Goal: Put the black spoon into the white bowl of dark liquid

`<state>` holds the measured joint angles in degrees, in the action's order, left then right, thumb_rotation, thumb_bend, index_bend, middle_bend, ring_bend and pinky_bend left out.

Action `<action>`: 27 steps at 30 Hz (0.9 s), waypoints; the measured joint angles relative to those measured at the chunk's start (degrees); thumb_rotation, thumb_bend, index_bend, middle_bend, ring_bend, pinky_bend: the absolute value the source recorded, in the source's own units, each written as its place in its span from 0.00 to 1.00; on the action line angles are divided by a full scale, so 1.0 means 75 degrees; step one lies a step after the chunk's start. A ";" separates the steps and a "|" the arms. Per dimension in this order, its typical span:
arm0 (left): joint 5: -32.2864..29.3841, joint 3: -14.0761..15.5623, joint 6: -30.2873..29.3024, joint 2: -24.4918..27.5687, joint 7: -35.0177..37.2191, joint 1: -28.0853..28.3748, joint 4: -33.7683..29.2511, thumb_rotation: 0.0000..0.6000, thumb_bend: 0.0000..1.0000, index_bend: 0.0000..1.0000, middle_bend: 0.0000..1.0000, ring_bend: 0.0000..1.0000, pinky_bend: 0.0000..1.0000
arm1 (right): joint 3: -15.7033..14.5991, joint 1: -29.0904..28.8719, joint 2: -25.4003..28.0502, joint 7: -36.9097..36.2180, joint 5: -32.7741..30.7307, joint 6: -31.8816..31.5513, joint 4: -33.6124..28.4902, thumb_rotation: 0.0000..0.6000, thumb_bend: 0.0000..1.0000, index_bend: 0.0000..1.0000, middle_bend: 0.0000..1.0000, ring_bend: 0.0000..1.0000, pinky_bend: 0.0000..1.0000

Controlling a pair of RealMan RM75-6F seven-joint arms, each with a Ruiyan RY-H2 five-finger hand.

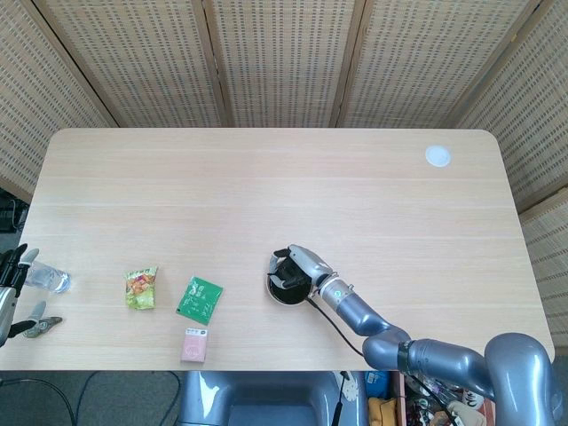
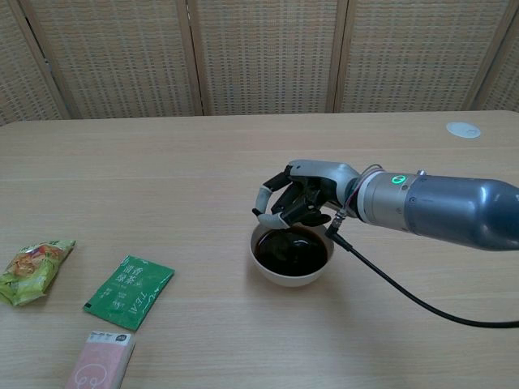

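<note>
Our right hand [image 2: 298, 203] hovers low over the white bowl [image 2: 290, 253]; can't tell whether it's grasping the black spoon. Bump the rim and liquid slops onto the worktop [image 2: 203, 170].

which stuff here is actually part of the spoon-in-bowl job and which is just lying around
Part of the job:
white bowl of dark liquid
black spoon, mostly hidden under the hand
right robot hand over the bowl

Just lying about:
green tea packet
snack bag
pink packet
white disc
left robot hand at the table edge
</note>
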<state>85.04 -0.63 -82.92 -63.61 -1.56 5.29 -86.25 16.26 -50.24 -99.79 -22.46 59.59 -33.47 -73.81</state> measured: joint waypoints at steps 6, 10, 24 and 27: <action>0.0029 -0.0010 0.0020 0.0008 -0.0051 0.0028 -0.0048 1.00 0.36 0.00 0.01 0.01 0.00 | -0.0058 0.0069 0.0140 -0.0028 0.0117 0.0121 -0.0039 1.00 0.74 0.71 0.94 0.99 1.00; 0.0038 -0.0018 0.0028 0.0010 -0.0076 0.0040 -0.0072 1.00 0.36 0.00 0.01 0.01 0.00 | -0.0091 0.0102 0.0228 -0.0065 0.0194 0.0213 -0.0180 1.00 0.74 0.71 0.94 0.99 1.00; -0.0005 -0.0012 0.0004 0.0024 -0.0076 -0.0015 -0.0078 1.00 0.36 0.00 0.01 0.01 0.00 | -0.0102 0.0014 0.0089 -0.0060 0.0429 0.0356 -0.0361 1.00 0.74 0.71 0.94 0.99 1.00; -0.0030 -0.0009 0.0016 0.0016 -0.0041 -0.0030 -0.0039 1.00 0.36 0.00 0.01 0.01 0.00 | -0.0070 -0.0035 0.0011 0.0012 0.0365 0.0336 -0.0175 1.00 0.74 0.71 0.94 0.99 1.00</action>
<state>84.82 -0.70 -82.80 -63.49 -1.87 5.06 -86.54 15.74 -50.50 -99.71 -22.37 62.33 -30.95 -75.12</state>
